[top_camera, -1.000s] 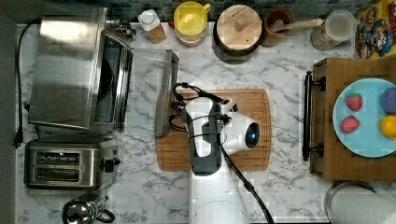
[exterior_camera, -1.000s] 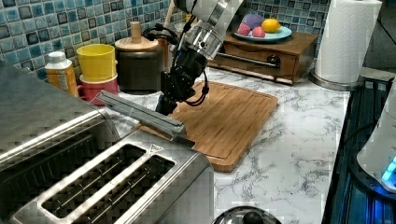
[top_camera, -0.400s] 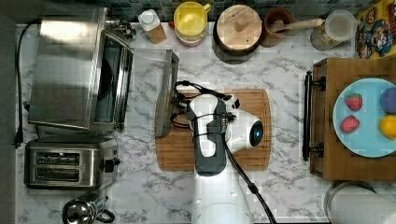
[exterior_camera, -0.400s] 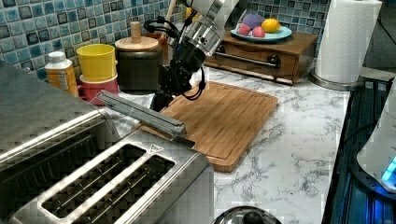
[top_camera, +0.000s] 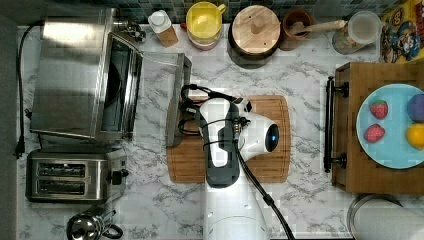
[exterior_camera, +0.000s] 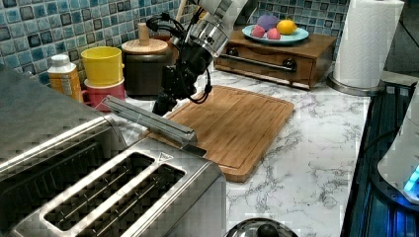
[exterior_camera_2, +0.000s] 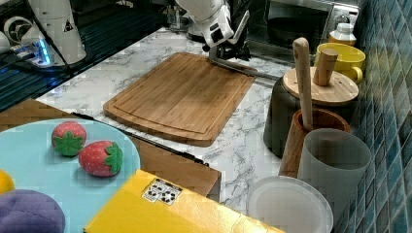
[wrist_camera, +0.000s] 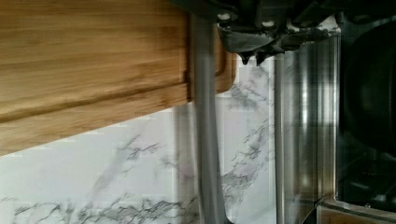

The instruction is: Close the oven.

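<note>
The oven [top_camera: 75, 80] stood at the top view's left, its drop-down door [top_camera: 159, 95] hanging open toward the cutting board [top_camera: 260, 165] at centre. The gripper [exterior_camera: 164, 102] sat at the door's handle [top_camera: 176, 102], over the board's edge. A 2-slot toaster [top_camera: 70, 175] lay just beside the oven. At the top view's right, a plate [top_camera: 387, 150] rested on a wooden drawer box [top_camera: 350, 125].
</note>
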### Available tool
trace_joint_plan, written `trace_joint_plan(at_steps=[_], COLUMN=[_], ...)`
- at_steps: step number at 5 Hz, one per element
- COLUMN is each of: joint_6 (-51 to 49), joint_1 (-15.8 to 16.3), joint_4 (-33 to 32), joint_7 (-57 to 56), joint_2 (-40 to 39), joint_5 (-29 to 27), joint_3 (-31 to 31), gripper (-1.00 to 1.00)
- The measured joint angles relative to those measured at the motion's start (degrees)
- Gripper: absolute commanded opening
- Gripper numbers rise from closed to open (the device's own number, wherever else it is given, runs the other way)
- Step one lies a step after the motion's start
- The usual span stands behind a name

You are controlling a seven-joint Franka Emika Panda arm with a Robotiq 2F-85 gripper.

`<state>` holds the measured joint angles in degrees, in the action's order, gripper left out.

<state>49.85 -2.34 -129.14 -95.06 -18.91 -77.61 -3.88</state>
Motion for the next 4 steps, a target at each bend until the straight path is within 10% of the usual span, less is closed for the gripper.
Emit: trace_joint_plan(at_steps=[4], joint_6=[-2.49], joint_1=[-0.53], joint_4=[2.8], joint_7=[0.0], joint_2=[-4.31], joint_5=[-0.78], joint_3=[0.1], gripper=[-1.0])
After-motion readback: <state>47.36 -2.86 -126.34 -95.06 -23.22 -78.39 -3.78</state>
